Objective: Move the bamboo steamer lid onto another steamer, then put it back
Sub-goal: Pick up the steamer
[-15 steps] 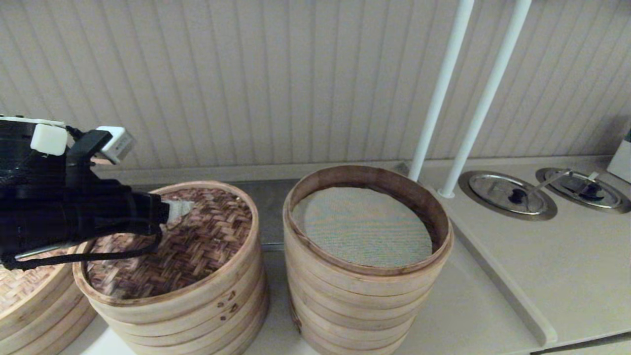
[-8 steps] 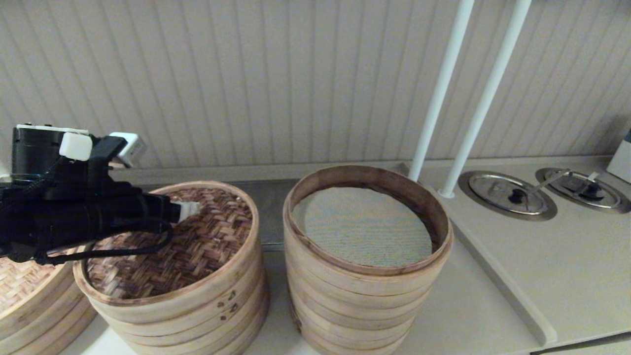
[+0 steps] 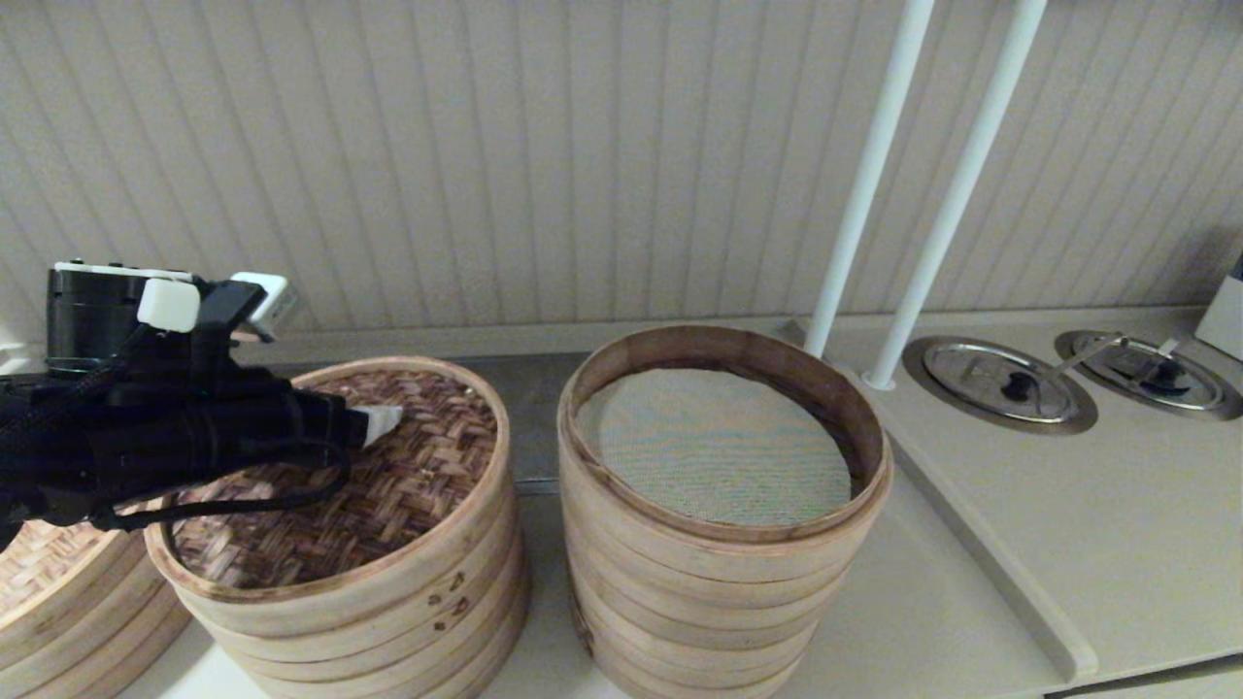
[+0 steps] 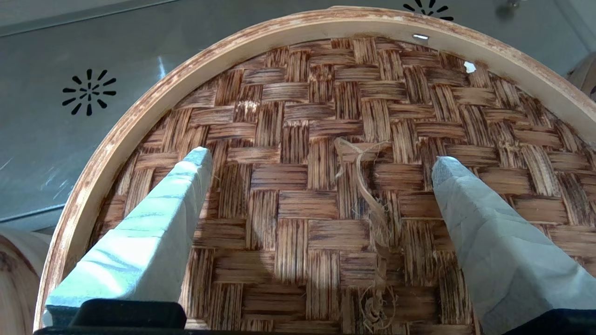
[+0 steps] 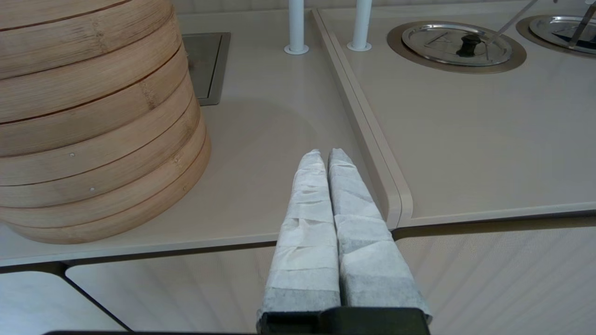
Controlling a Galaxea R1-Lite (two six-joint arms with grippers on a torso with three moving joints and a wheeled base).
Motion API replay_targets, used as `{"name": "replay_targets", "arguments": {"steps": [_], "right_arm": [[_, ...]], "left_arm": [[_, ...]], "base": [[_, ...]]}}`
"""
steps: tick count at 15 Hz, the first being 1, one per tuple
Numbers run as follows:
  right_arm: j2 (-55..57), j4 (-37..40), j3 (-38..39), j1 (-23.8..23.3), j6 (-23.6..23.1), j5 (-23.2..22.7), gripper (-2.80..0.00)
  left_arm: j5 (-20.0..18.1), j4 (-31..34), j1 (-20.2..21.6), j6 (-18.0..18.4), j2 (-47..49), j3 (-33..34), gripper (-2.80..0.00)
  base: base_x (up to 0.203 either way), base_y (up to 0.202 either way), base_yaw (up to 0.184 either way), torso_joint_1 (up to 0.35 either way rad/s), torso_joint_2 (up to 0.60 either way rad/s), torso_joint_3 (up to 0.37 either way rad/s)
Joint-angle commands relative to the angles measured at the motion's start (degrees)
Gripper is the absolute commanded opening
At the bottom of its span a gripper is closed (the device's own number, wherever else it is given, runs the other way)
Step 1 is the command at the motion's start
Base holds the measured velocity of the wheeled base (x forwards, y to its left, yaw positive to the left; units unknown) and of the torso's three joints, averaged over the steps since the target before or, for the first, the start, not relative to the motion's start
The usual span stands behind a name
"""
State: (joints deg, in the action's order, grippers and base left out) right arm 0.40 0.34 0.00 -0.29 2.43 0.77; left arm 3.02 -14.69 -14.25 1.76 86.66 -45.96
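Dark woven lid sitting flat on the shorter stack of steamer rings, directly under the left gripper. Both padded fingers spread wide above the weave, nothing between them, nothing held. A frayed strand of bamboo curling up from the weave in the gap between the fingers, nearer one of them. Pale hoop rim arcing just beyond the fingertips, grey steel surface past that.

Off to the gripper's right, well apart from it, the tall steamer standing open, grey-green mesh liner showing inside its dark inner rim. Narrow gap of counter between the two stacks. To the gripper's left, a paler woven lid on a third stack, partly tucked under the arm.

Right gripper low at the counter's front edge, fingers pressed together, empty, the tall steamer's rings beside it. Farther right, two white poles rising from the counter and two round steel lids set into it.
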Motion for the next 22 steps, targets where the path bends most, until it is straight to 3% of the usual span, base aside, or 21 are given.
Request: {"name": "replay_targets", "arguments": {"steps": [1,10,11,22], "right_arm": [[0.0,0.0,0.2,0.0,0.0,0.0,-2.8],[0.0,0.0,0.2,0.0,0.0,0.0,-2.8],[0.0,0.0,0.2,0.0,0.0,0.0,-2.8],[0.0,0.0,0.2,0.0,0.0,0.0,-2.8]], "left_arm": [[0.1,-0.2,-0.1,0.0,-0.9,0.6,0.0],[0.0,-0.2,-0.1,1.0,-3.9,3.2,0.0],[0.0,-0.2,-0.1,1.0,-3.9,3.3,-2.8],[-0.4,-4.0,-0.1,1.7,-3.9,6.5,-2.8]], "base": [[0.0,0.0,0.0,0.0,0.0,0.0],[0.0,0.0,0.0,0.0,0.0,0.0],[0.0,0.0,0.0,0.0,0.0,0.0],[0.0,0.0,0.0,0.0,0.0,0.0]]}}
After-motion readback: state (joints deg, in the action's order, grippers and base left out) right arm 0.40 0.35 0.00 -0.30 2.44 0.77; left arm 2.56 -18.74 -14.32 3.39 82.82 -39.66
